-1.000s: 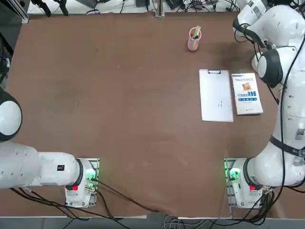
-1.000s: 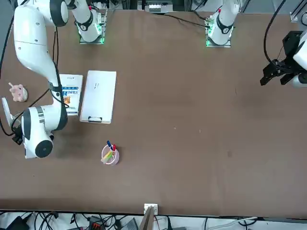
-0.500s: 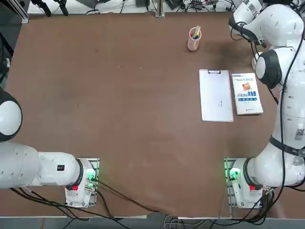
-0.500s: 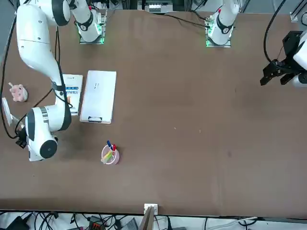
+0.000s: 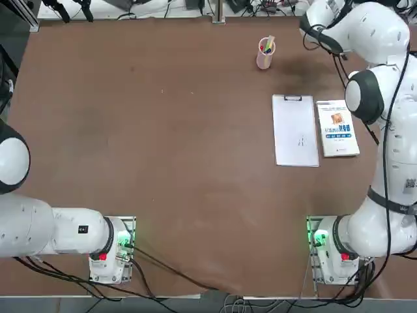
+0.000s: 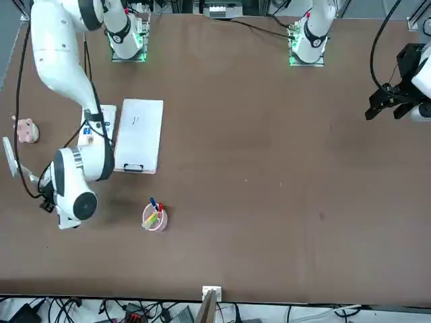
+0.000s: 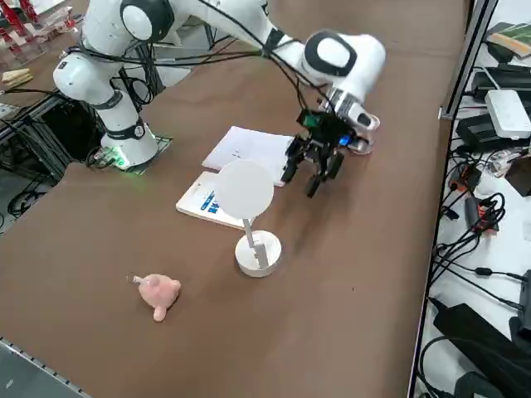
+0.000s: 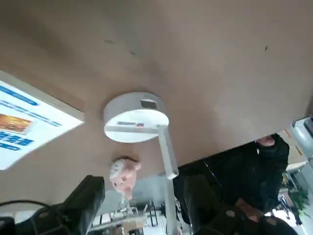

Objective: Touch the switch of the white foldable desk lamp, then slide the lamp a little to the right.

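Observation:
The white foldable desk lamp stands near the table's right edge, with its round base [image 7: 258, 254] on the table and its flat disc head [image 7: 245, 189] raised on the thin arm. In the wrist view the base [image 8: 136, 117] shows a small grey switch [image 8: 148, 103] on top. My right gripper [image 7: 304, 184] hovers above the table beyond the lamp, towards the pen cup, and touches nothing. Its fingers [image 8: 88, 196] stand open and empty. In the front view the lamp head [image 6: 10, 158] shows at the far left edge.
A white clipboard [image 5: 295, 130] and a blue-and-white booklet [image 5: 337, 128] lie side by side near the lamp. A pink pen cup [image 5: 265, 53] stands at the far side. A pink pig toy [image 7: 158, 292] lies near the table's right edge. Cables run along the far edge.
My right arm's wrist has swung away from the lamp, towards the far edge and the pen cup. The gripper stays open. The lamp has not moved.

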`<state>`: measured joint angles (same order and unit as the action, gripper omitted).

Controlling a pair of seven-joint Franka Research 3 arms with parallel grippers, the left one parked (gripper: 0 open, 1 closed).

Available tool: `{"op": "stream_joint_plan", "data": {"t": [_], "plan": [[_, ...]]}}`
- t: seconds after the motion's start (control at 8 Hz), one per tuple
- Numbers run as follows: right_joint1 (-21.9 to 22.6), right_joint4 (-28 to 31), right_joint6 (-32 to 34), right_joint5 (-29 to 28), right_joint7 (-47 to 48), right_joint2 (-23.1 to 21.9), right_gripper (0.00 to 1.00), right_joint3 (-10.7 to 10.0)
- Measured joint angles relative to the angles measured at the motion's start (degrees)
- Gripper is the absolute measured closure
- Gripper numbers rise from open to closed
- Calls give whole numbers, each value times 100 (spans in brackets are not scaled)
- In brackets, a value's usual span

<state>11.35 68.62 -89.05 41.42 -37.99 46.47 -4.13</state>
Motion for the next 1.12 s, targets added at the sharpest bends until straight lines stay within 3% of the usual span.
{"op": "stream_joint_plan", "data": {"t": [0.25, 0.5, 0.75, 1.12], "plan": [[305, -25, 238, -733, -5, -579, 0, 28], [467, -4, 739, -1850, 226, -1290, 0, 29], [466, 205, 1148, -2659, 913, -2082, 0, 26], [480, 707, 1624, -3378, 2318, -3383, 0, 31]]}}
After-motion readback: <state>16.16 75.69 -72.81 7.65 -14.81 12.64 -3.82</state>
